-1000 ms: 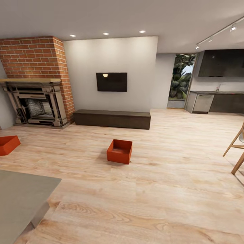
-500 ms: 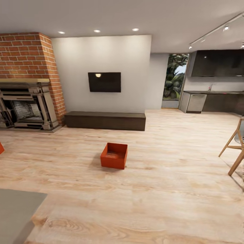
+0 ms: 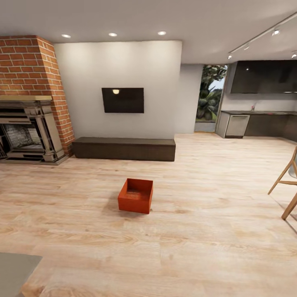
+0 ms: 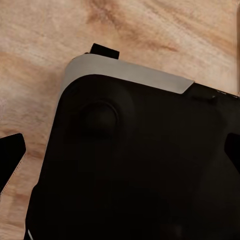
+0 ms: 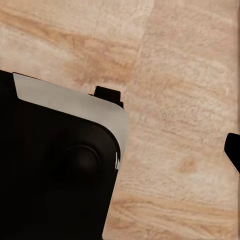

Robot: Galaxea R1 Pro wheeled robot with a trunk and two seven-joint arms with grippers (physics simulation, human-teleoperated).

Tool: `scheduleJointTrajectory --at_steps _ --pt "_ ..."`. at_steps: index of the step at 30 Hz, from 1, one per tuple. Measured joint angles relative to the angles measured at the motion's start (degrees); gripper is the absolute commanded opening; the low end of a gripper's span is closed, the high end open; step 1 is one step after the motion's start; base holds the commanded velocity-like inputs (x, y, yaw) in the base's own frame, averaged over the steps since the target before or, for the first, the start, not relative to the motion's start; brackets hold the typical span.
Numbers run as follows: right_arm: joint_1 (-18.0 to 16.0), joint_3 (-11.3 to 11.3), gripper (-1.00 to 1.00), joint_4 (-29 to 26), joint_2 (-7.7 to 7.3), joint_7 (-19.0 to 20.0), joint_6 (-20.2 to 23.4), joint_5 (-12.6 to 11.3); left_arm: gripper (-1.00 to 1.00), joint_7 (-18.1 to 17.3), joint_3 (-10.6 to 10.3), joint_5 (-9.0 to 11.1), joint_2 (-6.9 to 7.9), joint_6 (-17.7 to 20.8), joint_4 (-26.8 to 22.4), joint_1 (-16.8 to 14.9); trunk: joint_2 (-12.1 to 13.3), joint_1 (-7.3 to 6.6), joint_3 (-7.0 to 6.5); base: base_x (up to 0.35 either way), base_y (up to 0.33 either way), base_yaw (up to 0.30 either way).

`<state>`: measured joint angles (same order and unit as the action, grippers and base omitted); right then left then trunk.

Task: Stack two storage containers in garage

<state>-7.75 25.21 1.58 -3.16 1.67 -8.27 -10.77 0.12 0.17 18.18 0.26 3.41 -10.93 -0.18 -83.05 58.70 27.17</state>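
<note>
The head camera is swinging to the right: the whole room is sliding leftward in the head view, the brick fireplace (image 3: 29, 99) is now cut by the frame's edge, and the second orange-red bin that sat by the hearth a second ago has slipped out of frame. That is the view shifting, not the things.

One storage container (image 3: 135, 195) is sitting open-topped on the light wood-plank floor (image 3: 206, 231) of the living room, near the middle of the head view, in front of the long dark low bench (image 3: 123, 149) and well apart from it. Above the bench the black TV (image 3: 123, 100) is hanging on the off-white wall. At the far right a dark kitchen run (image 3: 258, 123) is showing, and pale wooden chair legs (image 3: 286, 185) are poking in at the edge. A grey slab corner (image 3: 14, 268) is lying at the lower left.

Both arms are hanging low, their wrist cameras looking down past the robot's own dark base (image 4: 140, 165), also seen in the right wrist view (image 5: 55, 175), onto the plank floor. Dark finger tips are just showing at the edges of the wrist views; whether the left pincer or the right pincer is released or clenched I cannot tell. Neither is grasping a container.

No writing or labels are readable anywhere.
</note>
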Motion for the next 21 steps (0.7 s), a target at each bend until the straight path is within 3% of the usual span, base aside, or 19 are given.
scheduleJointTrajectory --at_steps 21 --pt "0.0 0.03 1.0 -0.02 -0.02 0.0 -0.05 0.02 1.0 0.03 -0.02 0.0 0.06 0.16 0.03 0.0 0.0 0.0 0.0 0.322 0.094 0.0"
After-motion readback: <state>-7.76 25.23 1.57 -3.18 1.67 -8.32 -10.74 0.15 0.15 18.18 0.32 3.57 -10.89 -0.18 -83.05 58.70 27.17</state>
